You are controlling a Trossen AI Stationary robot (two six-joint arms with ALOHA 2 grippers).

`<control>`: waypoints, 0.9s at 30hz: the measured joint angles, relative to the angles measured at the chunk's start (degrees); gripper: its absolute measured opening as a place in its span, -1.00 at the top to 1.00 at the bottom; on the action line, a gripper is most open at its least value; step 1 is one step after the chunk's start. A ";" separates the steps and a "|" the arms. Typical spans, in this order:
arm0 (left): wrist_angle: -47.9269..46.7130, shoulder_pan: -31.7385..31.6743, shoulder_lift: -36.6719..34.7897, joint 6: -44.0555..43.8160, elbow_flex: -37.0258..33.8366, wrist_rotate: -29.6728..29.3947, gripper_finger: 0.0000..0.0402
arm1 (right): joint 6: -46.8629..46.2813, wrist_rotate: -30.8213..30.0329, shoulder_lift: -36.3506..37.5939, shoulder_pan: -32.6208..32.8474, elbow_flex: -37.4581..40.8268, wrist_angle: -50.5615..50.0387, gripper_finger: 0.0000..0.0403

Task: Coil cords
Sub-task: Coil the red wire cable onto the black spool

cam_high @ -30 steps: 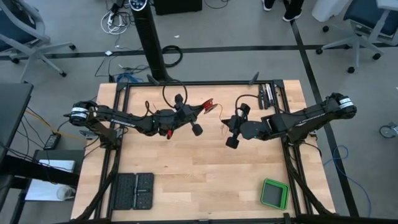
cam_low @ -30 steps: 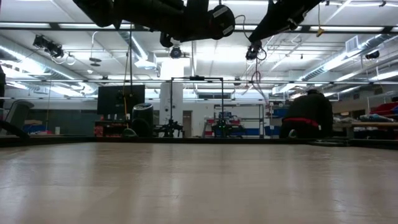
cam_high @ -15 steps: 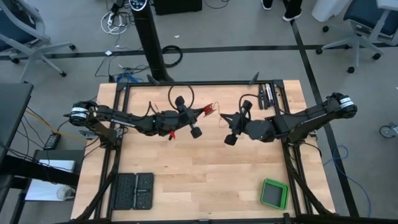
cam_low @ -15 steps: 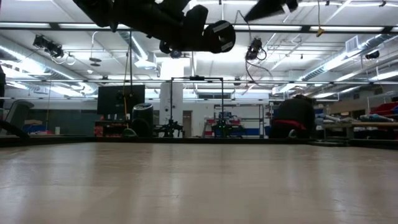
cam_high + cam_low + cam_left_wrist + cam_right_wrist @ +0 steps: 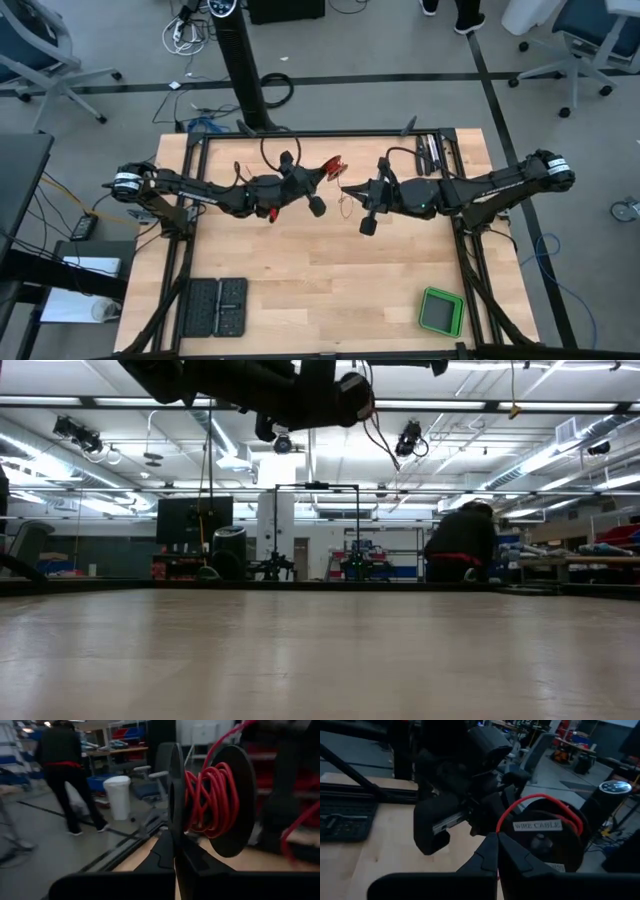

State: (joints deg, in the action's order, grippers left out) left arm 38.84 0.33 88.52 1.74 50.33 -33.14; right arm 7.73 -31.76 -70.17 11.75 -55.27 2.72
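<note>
**Overhead, both arms meet above the table's far half, cord between them**

Left side first: the left arm reaches in from the table's left edge, its wrist raised above the wood. The left gripper (image 5: 333,166) has its fingers pressed together on the rim of a black spool (image 5: 220,802), clamping one flange. The red-orange cord (image 5: 207,797) is wound in many turns around the spool's hub, and a loose strand rises off the top of the winding. From above, the spool shows only as a small red spot at the fingertips.

Centre: a thin strand of the cord (image 5: 345,203) hangs between the two grippers; it is too fine to follow along its whole length.

Right side: the right arm comes in from the table's right edge. The right gripper (image 5: 497,837) has its fingers closed together, apparently pinching the red strand where it arcs over the spool face, just beside a white label (image 5: 536,825) reading WIRE CABLE. The two grippers are very near each other.

Farther right, near the front corner, a green tray (image 5: 441,311) lies on the wooden table (image 5: 320,280). A black keyboard-like pad (image 5: 212,307) lies at the front left.

Beyond the table, a person (image 5: 456,542) in dark clothing bends over.
</note>
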 joint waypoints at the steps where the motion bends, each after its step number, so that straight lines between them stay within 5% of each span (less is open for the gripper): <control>1: 0.66 -0.06 -0.01 -1.05 0.00 0.97 1.00 | 0.00 0.28 0.00 -0.17 0.00 0.17 1.00; 11: 1.53 -0.41 -0.01 -5.04 1.13 4.81 1.00 | 0.97 6.48 -3.49 -4.05 0.02 5.67 1.00; 16: -5.59 -0.40 -0.01 -4.85 3.42 4.86 1.00 | 2.04 6.02 -4.92 -5.00 -1.28 6.91 1.00; 27: -2.22 -0.43 -0.01 -5.03 3.58 5.75 1.00 | -0.72 6.13 -8.61 -6.39 -2.82 2.45 1.00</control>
State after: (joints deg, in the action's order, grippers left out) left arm 36.62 -0.10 88.51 -3.29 53.91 -27.39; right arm 7.01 -25.63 -78.78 5.35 -58.08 5.18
